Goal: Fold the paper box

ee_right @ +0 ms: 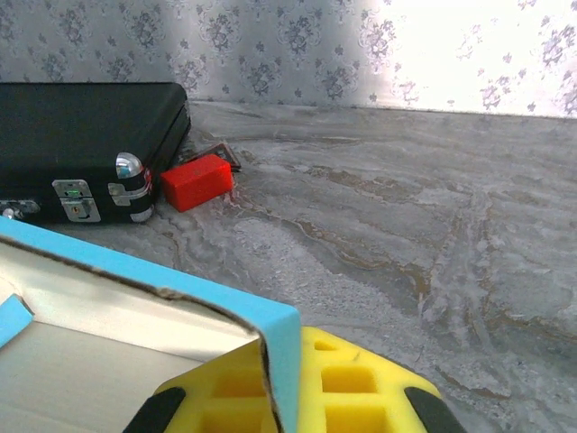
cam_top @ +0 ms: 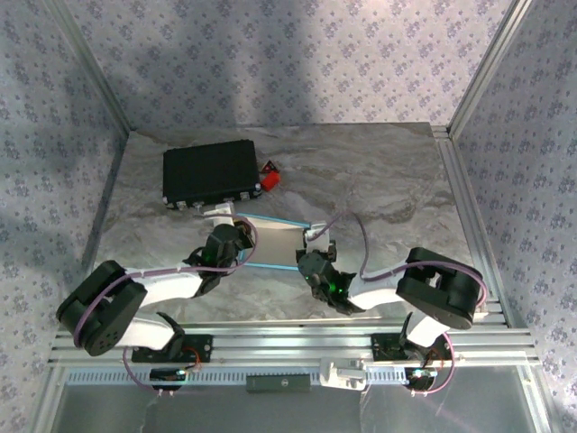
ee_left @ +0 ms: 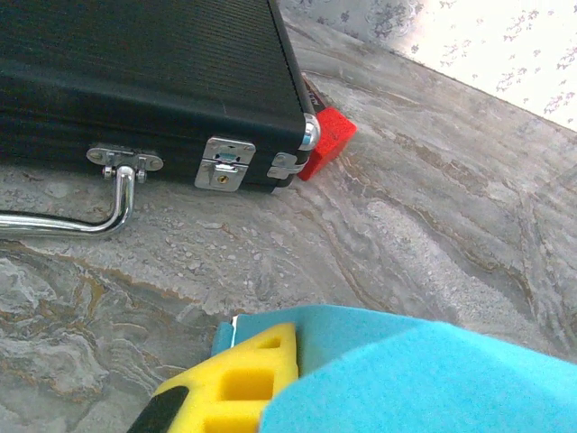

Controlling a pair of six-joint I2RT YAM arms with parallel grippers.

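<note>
Since the paper box [cam_top: 273, 242] is thin blue card with a white inside, it should be light, floppy and easy to crease or tear, so take it near corners and fold lines, not mid-panel. It sits mid-table [cam_top: 388, 180] between the two arms, several walls standing. The left gripper [cam_top: 236, 236] is closed on its left end, with blue card lying over the yellow finger [ee_left: 239, 379]. The right gripper [cam_top: 313, 248] is closed at the right wall's corner, probably pinching just the edge; the contact is hard to see. A black case [cam_top: 212, 173] and a red block [cam_top: 270, 178] lie close behind the box, so room is tight there. Bare table is open to the right. Side walls [cam_top: 532, 135] limit wide swings.
</note>
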